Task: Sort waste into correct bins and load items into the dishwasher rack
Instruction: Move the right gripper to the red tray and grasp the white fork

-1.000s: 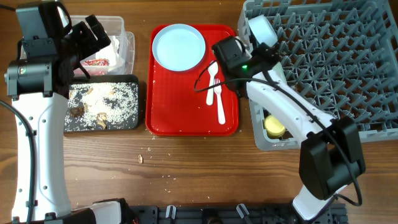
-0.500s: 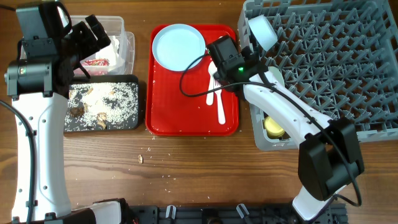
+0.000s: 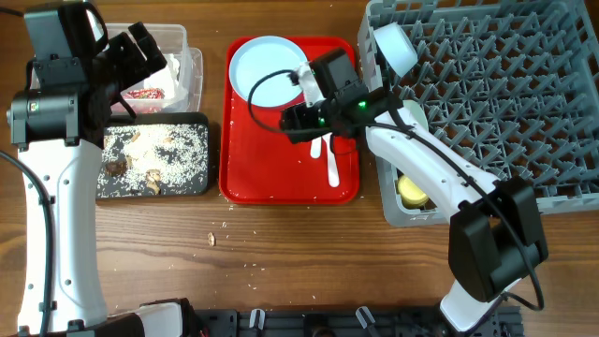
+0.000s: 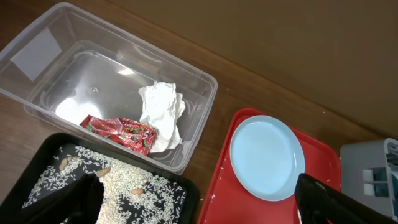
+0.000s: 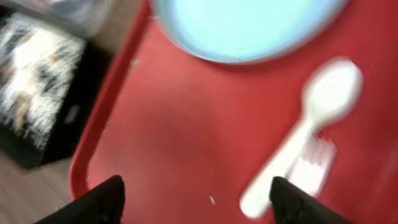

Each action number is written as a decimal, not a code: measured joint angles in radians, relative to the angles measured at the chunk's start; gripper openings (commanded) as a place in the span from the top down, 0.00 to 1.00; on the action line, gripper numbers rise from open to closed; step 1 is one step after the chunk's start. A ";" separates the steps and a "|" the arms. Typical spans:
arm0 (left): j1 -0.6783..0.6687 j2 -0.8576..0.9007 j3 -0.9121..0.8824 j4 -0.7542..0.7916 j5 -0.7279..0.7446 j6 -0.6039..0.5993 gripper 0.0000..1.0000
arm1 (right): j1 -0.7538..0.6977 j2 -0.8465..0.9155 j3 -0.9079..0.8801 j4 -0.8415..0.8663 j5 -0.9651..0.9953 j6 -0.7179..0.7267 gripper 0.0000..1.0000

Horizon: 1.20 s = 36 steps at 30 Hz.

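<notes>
Our right jaws stand spread wide above the red tray [image 5: 186,143], pinching nothing. The white spoon [image 5: 311,118] lies just ahead, toward the right finger. Its long axis slants, handle end nearest us, bowl pointing at the pale-blue plate [image 5: 249,25]. The fork [image 5: 311,169] shows blurred beside that handle. Farther off, our left jaws hang spread over the clear tub [image 4: 112,74], so we judge the right arm nearer.

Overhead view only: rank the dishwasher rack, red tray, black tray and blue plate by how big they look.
1. Grey dishwasher rack: largest, even though the frame edge cuts it off.
2. Red tray.
3. Black tray: clearly smaller than the red one.
4. Pale-blue plate: smallest; it sits on the red tray.
</notes>
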<state>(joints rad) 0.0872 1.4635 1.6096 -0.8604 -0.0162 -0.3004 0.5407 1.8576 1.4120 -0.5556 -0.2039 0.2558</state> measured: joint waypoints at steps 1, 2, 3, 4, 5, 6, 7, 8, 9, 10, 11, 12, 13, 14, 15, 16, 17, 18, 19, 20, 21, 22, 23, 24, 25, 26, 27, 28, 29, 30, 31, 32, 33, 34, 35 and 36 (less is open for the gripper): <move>0.000 0.000 0.000 0.000 0.000 0.000 0.00 | 0.000 0.003 0.000 -0.014 0.028 0.046 0.31; 0.000 0.000 0.000 0.000 0.000 0.000 0.00 | 0.000 0.007 0.000 -0.027 0.053 0.080 0.33; 0.000 0.000 0.000 0.000 0.000 0.000 0.00 | 0.000 0.016 -0.001 -0.038 0.077 0.121 0.34; 0.000 0.000 0.000 0.000 0.000 0.000 0.00 | -0.001 0.031 -0.001 -0.046 0.098 0.159 0.34; 0.000 0.000 0.000 0.000 0.000 0.000 0.00 | -0.001 0.044 -0.001 -0.051 0.109 0.175 0.35; 0.000 0.000 0.000 0.000 0.000 0.000 0.00 | -0.003 0.059 -0.001 -0.058 0.117 0.192 0.35; 0.000 0.000 0.000 0.000 0.000 0.000 0.00 | -0.006 0.086 -0.001 -0.069 0.127 0.212 0.36; 0.000 0.000 0.000 0.000 0.000 0.000 0.00 | -0.010 0.108 -0.001 -0.081 0.132 0.227 0.39; 0.000 0.000 0.000 0.000 0.000 0.000 0.00 | -0.014 0.124 -0.001 -0.089 0.135 0.238 0.43; 0.000 0.000 0.000 0.000 0.000 0.000 0.00 | -0.024 0.142 -0.003 -0.101 0.135 0.254 0.45; 0.000 0.000 0.000 0.000 0.000 0.000 0.00 | -0.034 0.154 -0.005 -0.110 0.135 0.269 0.47; 0.000 0.000 0.000 0.000 0.000 0.000 0.00 | -0.048 0.162 -0.005 -0.117 0.135 0.282 0.48; 0.000 0.000 0.000 0.000 0.000 0.000 0.00 | -0.063 0.164 -0.005 -0.122 0.135 0.291 0.49; 0.000 0.000 0.000 0.000 0.000 0.000 0.00 | -0.074 0.164 -0.005 -0.121 0.135 0.296 0.50; 0.000 0.000 0.000 0.000 0.000 0.000 0.00 | -0.089 0.164 -0.005 -0.121 0.137 0.302 0.51; 0.000 0.000 0.000 0.000 0.000 0.000 0.00 | -0.101 0.165 -0.005 -0.121 0.138 0.302 0.51; 0.000 0.000 0.000 0.000 0.000 0.000 0.00 | -0.110 0.169 -0.005 -0.121 0.140 0.305 0.52; 0.000 0.000 0.000 0.000 0.000 0.000 0.00 | -0.116 0.175 -0.005 -0.121 0.142 0.305 0.52; 0.000 0.000 0.000 0.000 0.000 0.000 0.00 | -0.117 0.187 -0.005 -0.118 0.141 0.304 0.52; 0.000 0.000 0.000 0.000 0.000 0.000 0.00 | -0.117 0.197 -0.005 -0.113 0.134 0.300 0.52; 0.000 0.000 0.000 0.000 0.000 0.000 0.00 | -0.116 0.203 -0.005 -0.109 0.127 0.295 0.53; 0.000 0.000 0.000 0.000 0.000 0.000 0.00 | -0.116 0.207 -0.005 -0.099 0.118 0.288 0.53; 0.000 0.000 0.000 0.000 0.000 0.000 0.00 | -0.115 0.207 -0.005 -0.090 0.106 0.281 0.54; 0.000 0.000 0.000 0.000 0.000 0.000 0.00 | -0.114 0.207 -0.005 -0.087 0.094 0.274 0.56; 0.000 0.000 0.000 0.000 0.000 0.000 0.00 | -0.114 0.207 -0.005 -0.088 0.085 0.270 0.59; 0.000 0.000 0.000 0.000 0.000 0.000 0.00 | -0.114 0.207 -0.005 -0.088 0.072 0.267 0.59; 0.000 0.000 0.000 0.000 0.000 0.000 0.00 | -0.114 0.207 -0.005 -0.091 0.066 0.264 0.59; 0.000 0.000 0.000 0.000 0.000 0.000 0.00 | -0.114 0.207 -0.005 -0.100 0.059 0.264 0.60; 0.000 0.000 0.000 0.000 0.000 0.000 0.00 | -0.113 0.207 -0.005 -0.115 0.053 0.264 0.60; 0.000 0.000 0.000 0.000 0.000 0.000 0.00 | -0.113 0.207 -0.005 -0.124 0.048 0.267 0.60; 0.000 0.000 0.000 0.000 0.000 0.000 0.00 | -0.113 0.207 -0.005 -0.129 0.047 0.271 0.60; 0.000 0.000 0.000 0.000 0.000 0.000 0.00 | -0.113 0.207 -0.005 -0.133 0.046 0.275 0.61; 0.000 0.000 0.000 0.000 0.000 0.000 0.00 | -0.113 0.207 -0.005 -0.138 0.043 0.277 0.61; 0.000 0.000 0.000 0.000 0.000 0.000 0.00 | -0.113 0.207 -0.005 -0.140 0.043 0.280 0.62; 0.000 0.000 0.000 0.000 0.000 0.000 0.00 | -0.112 0.207 -0.005 -0.141 0.043 0.283 0.66; 0.000 0.000 0.000 0.000 0.000 0.000 0.00 | -0.111 0.207 -0.005 -0.141 0.042 0.283 0.73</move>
<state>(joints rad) 0.0872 1.4635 1.6096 -0.8608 -0.0162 -0.3004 0.4301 2.0647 1.4071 -0.6968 -0.1616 0.5392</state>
